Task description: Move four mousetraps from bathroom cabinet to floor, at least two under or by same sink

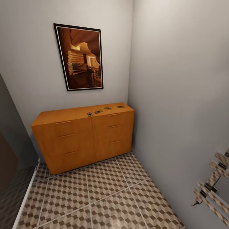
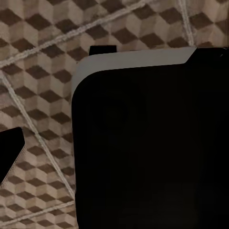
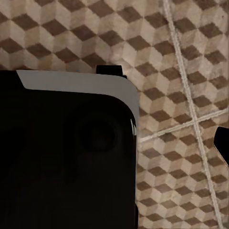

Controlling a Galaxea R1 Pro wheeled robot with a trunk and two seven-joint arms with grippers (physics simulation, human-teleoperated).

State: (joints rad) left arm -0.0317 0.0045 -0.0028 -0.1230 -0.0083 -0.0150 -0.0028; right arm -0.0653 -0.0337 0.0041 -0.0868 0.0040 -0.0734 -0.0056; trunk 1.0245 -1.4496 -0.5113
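Large square cube-patterned brown, beige and white floor tiles [image 1: 105,197] lie nearest, bare. Beyond, one low orange-brown wooden cabinet [image 1: 82,140] fills the corner. Four tiny dark wooden mousetraps [image 1: 98,112] sit in a row near its top's front edge, toward the right corner. They look light, stiff and sprung: pinch the slab's sides. Whether either gripper is spread or closed, I cannot tell.

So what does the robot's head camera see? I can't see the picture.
Four tiny mousetraps lie in a row on top of a low orange-brown cabinet that stands in a corner. A dark framed picture hangs on the grey wall above it, and the bathroom floor in front has brown and beige cube-pattern tiles.
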